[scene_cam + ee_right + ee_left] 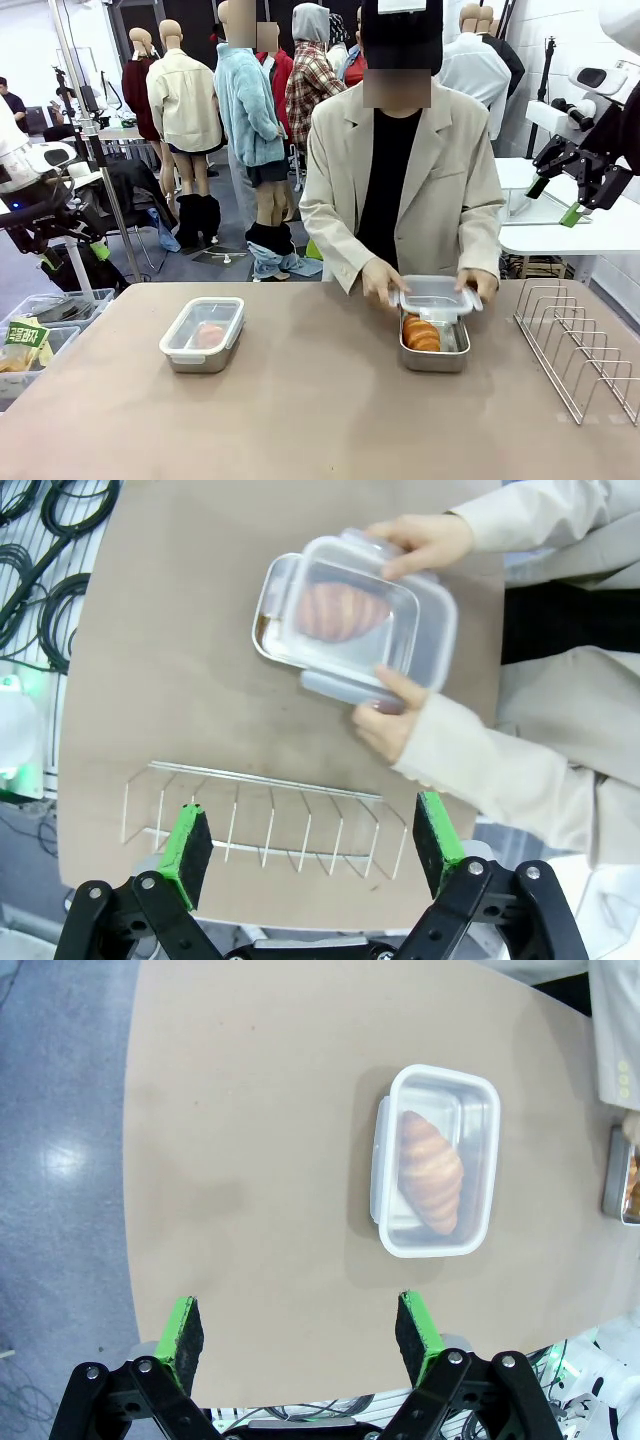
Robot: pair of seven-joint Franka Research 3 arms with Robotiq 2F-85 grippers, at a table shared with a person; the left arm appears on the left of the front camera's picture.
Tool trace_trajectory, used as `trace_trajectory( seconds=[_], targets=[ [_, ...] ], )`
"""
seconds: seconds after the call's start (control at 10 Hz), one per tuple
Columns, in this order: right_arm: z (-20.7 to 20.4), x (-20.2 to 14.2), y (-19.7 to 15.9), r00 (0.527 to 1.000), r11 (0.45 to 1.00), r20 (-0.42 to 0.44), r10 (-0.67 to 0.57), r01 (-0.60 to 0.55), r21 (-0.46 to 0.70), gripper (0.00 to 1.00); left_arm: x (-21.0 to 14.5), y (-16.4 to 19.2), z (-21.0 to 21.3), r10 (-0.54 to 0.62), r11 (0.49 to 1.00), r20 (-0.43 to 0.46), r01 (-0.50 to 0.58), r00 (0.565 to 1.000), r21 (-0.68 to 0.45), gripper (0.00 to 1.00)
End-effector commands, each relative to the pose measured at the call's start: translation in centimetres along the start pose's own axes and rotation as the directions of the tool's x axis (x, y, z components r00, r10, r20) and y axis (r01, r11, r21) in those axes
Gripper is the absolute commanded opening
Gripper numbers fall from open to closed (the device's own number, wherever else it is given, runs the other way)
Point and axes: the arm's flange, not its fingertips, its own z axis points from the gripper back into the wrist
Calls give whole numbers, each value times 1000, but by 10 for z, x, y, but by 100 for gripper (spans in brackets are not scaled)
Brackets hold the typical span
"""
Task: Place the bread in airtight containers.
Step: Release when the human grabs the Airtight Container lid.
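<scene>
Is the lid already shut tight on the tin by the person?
No, the person's hands hold the clear lid tilted above the tin, so the croissant inside sits partly uncovered.

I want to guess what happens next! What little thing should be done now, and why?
Probably the person's hands should slide the clear lid squarely over the right tin and press it shut. The croissant is already inside, but the lid sits only partly over it, while the left tin looks covered. Both grippers are open, away from the tins.
</scene>
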Motion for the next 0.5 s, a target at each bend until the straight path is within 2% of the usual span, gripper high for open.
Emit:
trace_trajectory(
  seconds=[0.0,0.4],
  targets=[
    [1,0,0,1000,1000,-3,2,-2,13,100,1,1,2,-1,1000,-1,1,1000,16,100],
    [1,0,0,1000,1000,-3,2,-2,13,100,1,1,2,-1,1000,-1,1,1000,16,100]
  ],
)
